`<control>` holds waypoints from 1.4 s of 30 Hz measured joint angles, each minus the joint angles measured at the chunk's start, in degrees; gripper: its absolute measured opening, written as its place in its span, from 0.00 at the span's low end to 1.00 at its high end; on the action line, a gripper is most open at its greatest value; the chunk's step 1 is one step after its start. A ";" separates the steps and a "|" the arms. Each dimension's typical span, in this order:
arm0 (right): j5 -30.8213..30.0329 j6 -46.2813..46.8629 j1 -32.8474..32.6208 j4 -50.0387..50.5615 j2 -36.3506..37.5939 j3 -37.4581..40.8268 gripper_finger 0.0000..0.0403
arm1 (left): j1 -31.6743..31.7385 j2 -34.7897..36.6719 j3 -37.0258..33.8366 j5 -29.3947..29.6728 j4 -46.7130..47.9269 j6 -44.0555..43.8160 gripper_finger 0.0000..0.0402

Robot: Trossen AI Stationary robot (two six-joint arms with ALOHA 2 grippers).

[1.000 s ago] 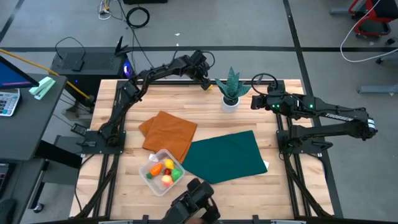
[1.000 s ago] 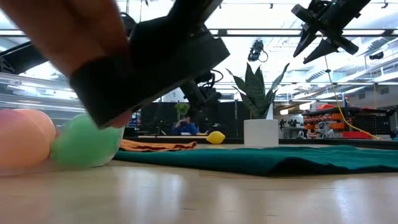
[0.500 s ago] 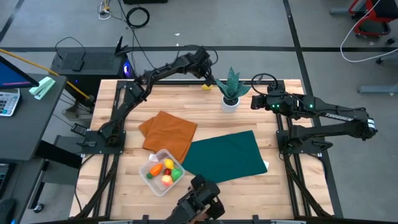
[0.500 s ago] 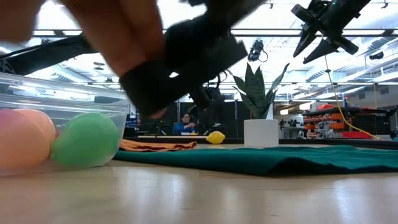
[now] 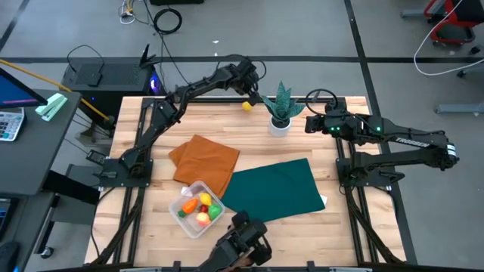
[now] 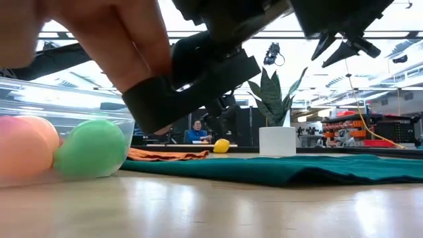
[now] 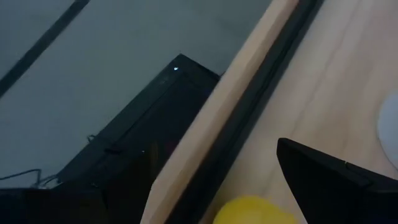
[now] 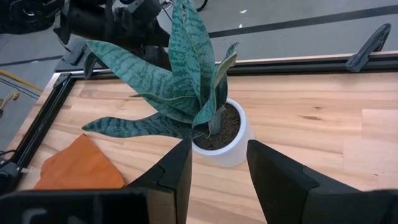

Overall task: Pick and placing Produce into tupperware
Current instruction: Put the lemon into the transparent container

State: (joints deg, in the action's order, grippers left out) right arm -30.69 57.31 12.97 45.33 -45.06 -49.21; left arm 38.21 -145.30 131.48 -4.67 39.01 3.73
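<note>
While the left tool [image 5: 246, 97] hovers over a yellow fruit [image 5: 246, 106], the plant [image 5: 281, 106] stands just beside.

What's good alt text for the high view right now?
Seen from above, the left arm reaches to the table's far edge, its hand over a small yellow toy fruit beside a potted plant. The right hand waits near the plant. A clear tub holding several toy fruits sits at the near edge, next to an orange cloth and a green cloth.
</note>
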 joint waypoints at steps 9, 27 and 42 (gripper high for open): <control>0.72 -0.01 0.00 0.01 0.00 0.00 0.30 | 0.24 -0.08 -0.07 -5.05 4.16 -0.48 0.84; 1.02 -0.04 -0.02 -0.01 0.00 0.00 0.30 | 0.63 0.03 1.07 -2.24 8.81 -14.84 0.84; 1.02 -0.41 -0.02 -0.01 0.00 0.00 0.30 | 0.55 0.29 1.07 -7.27 14.46 -13.87 0.84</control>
State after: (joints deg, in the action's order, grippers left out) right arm -29.67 56.90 12.95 45.33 -45.06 -49.21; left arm 38.76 -145.01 132.55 -11.95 53.47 -10.14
